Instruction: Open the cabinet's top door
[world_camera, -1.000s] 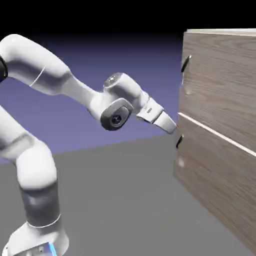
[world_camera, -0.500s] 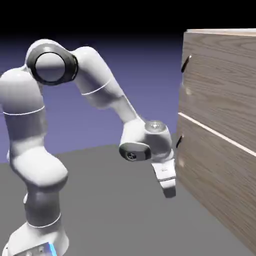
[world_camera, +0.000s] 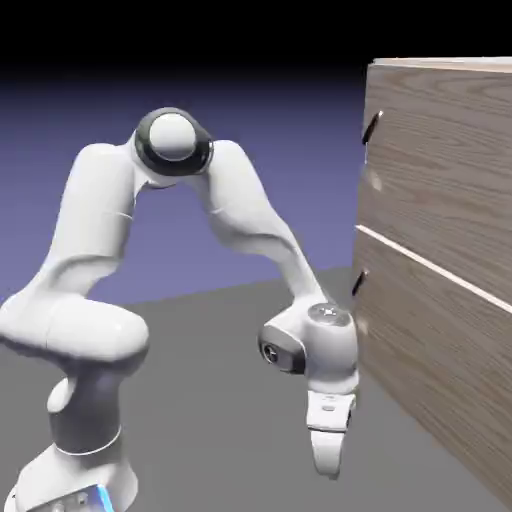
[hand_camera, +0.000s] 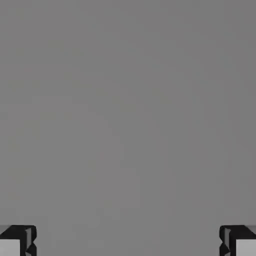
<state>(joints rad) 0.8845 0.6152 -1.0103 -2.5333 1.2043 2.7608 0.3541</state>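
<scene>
Two finger tips are standing wide apart at the bottom edge of the hand view, with only plain grey surface showing between them, so the tool (world_camera: 327, 472) is gripping nothing. In the exterior view it is pointing down, low beside the cabinet (world_camera: 440, 350) and well below the top door (world_camera: 445, 165). That door is forming the upper wood-grain panel on the exterior view's right, above the thin pale line (world_camera: 435, 266), and it is looking closed. Its dark bar handle (world_camera: 373, 128) is sitting near the panel's edge on the arm's side, presumably so that a pull there swings the door with good leverage.

The white arm (world_camera: 255, 215) is arching over and dropping its wrist, a pose that is keeping the fingers clear of the wood but is hardly suiting a pull. Opening is seemingly not under way; the next move is likely calling for a lift and a turn toward the upper handle. The lower handle (world_camera: 361, 282) is lying nearer the wrist, so catching it by mistake is posing a risk.
</scene>
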